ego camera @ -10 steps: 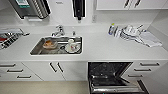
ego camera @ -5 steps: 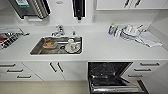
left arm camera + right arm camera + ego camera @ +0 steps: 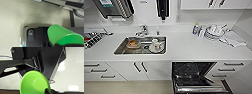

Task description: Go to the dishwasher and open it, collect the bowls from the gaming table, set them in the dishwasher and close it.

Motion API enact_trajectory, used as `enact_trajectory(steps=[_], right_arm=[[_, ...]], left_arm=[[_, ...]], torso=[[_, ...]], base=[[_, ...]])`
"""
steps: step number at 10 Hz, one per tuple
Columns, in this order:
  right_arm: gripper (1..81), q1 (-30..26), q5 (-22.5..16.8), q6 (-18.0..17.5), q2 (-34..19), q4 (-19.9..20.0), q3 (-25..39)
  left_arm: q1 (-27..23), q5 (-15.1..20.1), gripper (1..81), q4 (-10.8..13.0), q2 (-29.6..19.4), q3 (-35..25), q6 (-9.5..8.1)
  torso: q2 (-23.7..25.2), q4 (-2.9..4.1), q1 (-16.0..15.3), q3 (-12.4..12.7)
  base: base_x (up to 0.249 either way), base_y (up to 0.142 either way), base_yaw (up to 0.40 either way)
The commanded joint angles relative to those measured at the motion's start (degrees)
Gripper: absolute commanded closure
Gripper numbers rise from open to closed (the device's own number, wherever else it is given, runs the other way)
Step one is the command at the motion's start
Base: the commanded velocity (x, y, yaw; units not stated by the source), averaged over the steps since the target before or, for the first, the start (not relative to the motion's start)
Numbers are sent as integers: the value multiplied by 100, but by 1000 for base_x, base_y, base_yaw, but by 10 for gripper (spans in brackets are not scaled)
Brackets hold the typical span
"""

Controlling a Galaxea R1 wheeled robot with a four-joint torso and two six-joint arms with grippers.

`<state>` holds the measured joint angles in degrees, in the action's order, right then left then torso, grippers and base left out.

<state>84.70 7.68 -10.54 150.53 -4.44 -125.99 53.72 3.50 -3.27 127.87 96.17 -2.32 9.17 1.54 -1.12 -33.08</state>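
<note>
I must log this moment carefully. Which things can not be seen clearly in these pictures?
- Dishwasher racks: head view, dark and blurred; its door is cut by the edge.
- Bright green bowl: left wrist view, edge cuts it.
- Lime-green bowl: right wrist view, edge hides its bottom.
- Sink contents: blurred.

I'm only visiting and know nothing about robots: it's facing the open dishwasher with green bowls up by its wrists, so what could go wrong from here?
1. The dishwasher door hangs open low in front; driving closer could bump it.
2. The bright green bowl sits tilted by the left wrist and could slip.
3. The lime-green bowl by the right wrist looks pinched at its rim; it might drop before reaching the racks.
</note>
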Motion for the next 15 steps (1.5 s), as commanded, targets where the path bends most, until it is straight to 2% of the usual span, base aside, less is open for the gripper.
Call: enact_trajectory(steps=[1,2,4,6,8,10,12,15], right_arm=[[811,-62,-434,-9,-126,-13,111],[811,-71,-443,-9,-126,-22,120],[811,-80,-408,-9,-117,-39,119],[811,-133,-416,-9,-82,-22,128],[811,-141,-408,-9,-55,-31,93],[811,-177,-416,-9,-38,-40,120],[811,-185,-425,0,-12,-40,93],[811,-185,-416,9,15,-48,120]], left_arm=[[-1823,1792,811,-200,-262,-477,-50],[-2131,1952,811,-227,-105,-415,-50],[-2773,1970,811,-287,98,-432,-58],[-3529,2207,811,-701,458,-432,-76],[-3855,2225,811,-746,960,-406,-94],[-4014,2225,811,-719,1487,-231,-217],[-4207,2489,811,-728,1971,42,-234],[-4558,2646,811,-719,2541,305,-357]], torso=[[2,0,0,2],[0,0,0,0],[-5,0,-2,-5],[-7,0,-5,-7],[-9,0,-6,-9],[-13,0,-11,-9],[-13,0,-13,-11],[-15,0,-17,-15]], base=[[0,0,0],[0,0,0],[0,0,0],[0,0,0],[0,0,0],[0,0,0],[0,0,0],[0,0,0]])
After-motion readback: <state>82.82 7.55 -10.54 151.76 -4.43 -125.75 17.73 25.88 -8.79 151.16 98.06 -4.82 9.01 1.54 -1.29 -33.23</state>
